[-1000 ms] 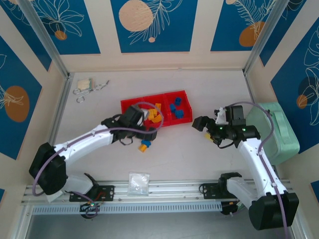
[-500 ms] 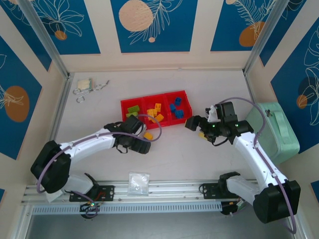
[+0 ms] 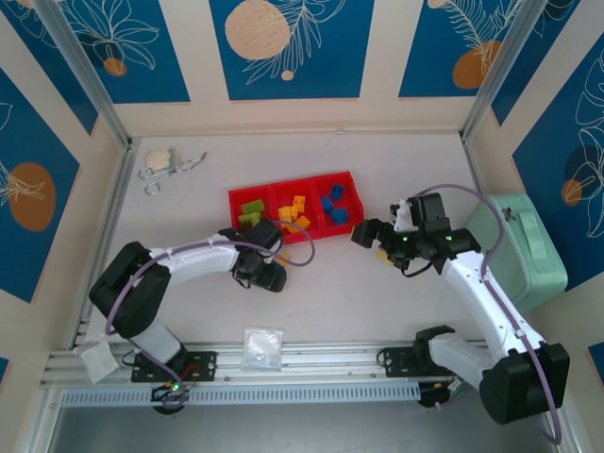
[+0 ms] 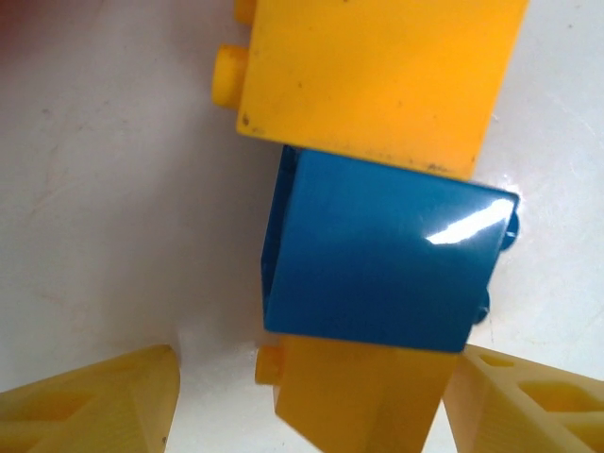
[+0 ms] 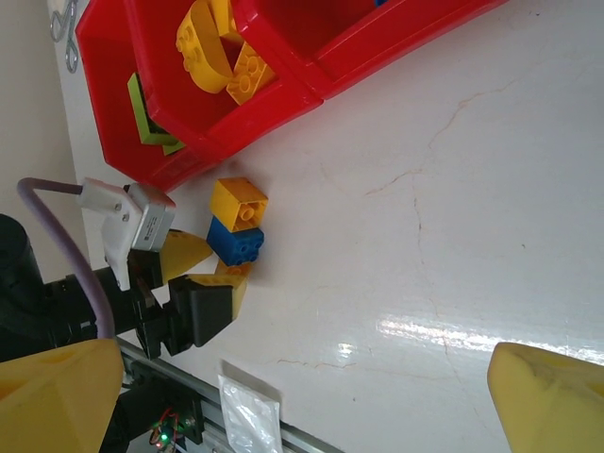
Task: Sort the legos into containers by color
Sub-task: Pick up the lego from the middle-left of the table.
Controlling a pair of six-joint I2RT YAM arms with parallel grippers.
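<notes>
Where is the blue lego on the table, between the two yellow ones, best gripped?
Likely from above: bring the left pincer down on the blue lego, closing on its studded side and the side opposite. Those are free; the yellow legos touch its other two sides.

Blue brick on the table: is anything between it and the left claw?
Yes. A yellow brick lies against the blue brick on the claw's side, between the left claw's fingertips. A second yellow brick touches its far side, towards the tray.
</notes>
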